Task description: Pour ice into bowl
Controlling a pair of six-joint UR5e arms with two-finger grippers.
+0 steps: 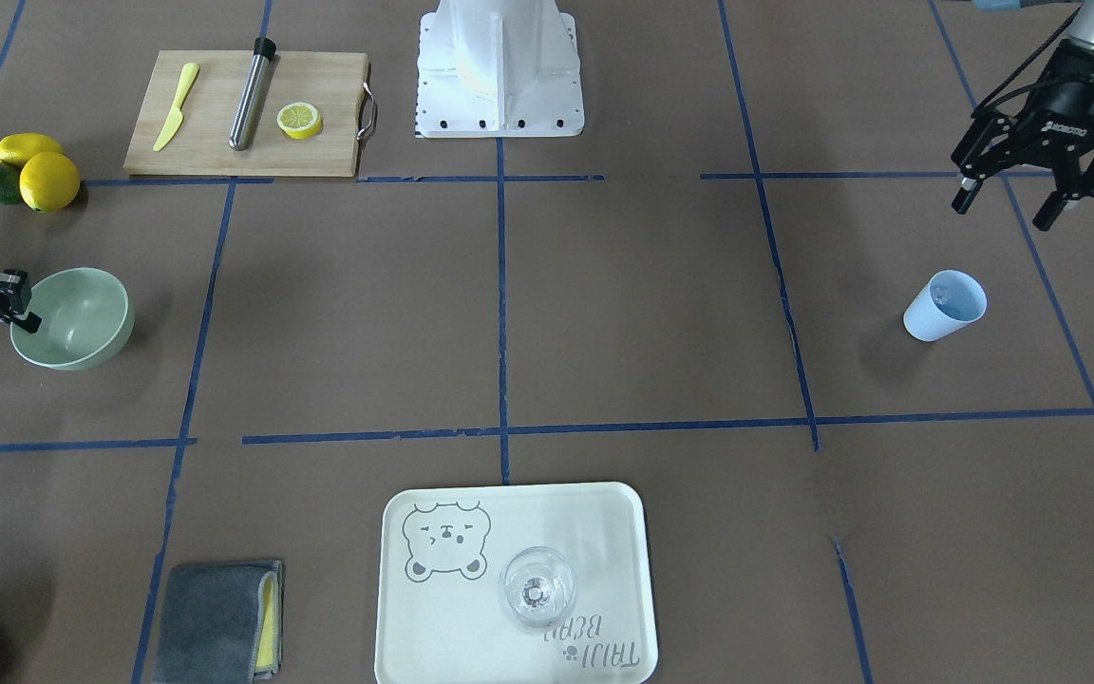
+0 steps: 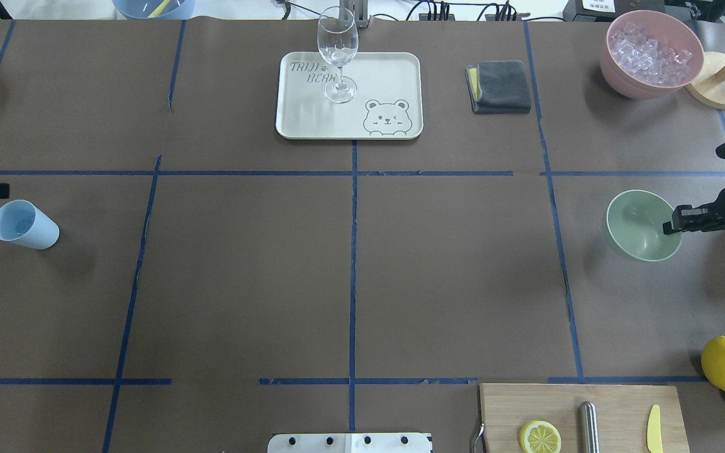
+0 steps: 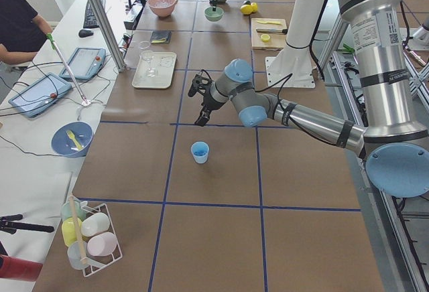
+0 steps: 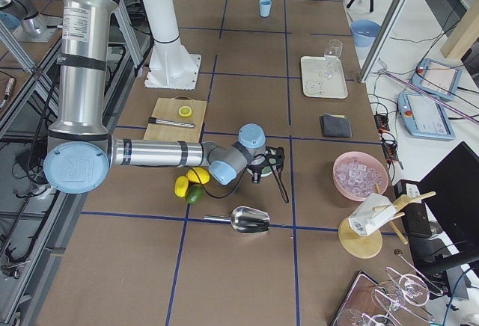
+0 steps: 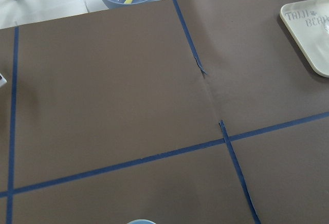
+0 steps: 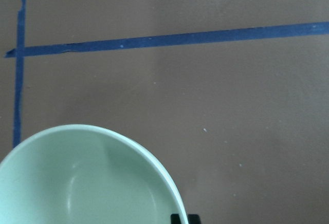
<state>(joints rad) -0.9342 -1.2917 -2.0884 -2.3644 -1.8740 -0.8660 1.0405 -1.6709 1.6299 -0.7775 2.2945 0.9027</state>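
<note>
Progress looks close to 0 to me. The bowl [image 1: 105, 342] sits at the far left of the front view, about mid height. Its inside shows bare in the right wrist view, so no ice has gone in yet. I think the ice [image 1: 946, 302] is the glassy stuff down inside the blue cup [image 1: 922, 323]. It's too small for me to count cubes. The cup stands upright at the right side of that same view, well apart from the bowl, with pretty much the whole table between them. So the whole job is left, I'd say: grab the cup, carry it over, tip it into the bowl.

Now the 2 grippers. The left gripper [image 1: 1007, 207] hangs in the upper right corner of the front view, above and just beyond the cup. Its jaws are spread wide, holding nothing and touching nothing. The right gripper [image 1: 25, 319] is at the bowl's left rim. It looks pinched onto the rim, with 2 fingertips poking in at the bottom edge of the right wrist view, right where the rim runs out of frame.
</note>
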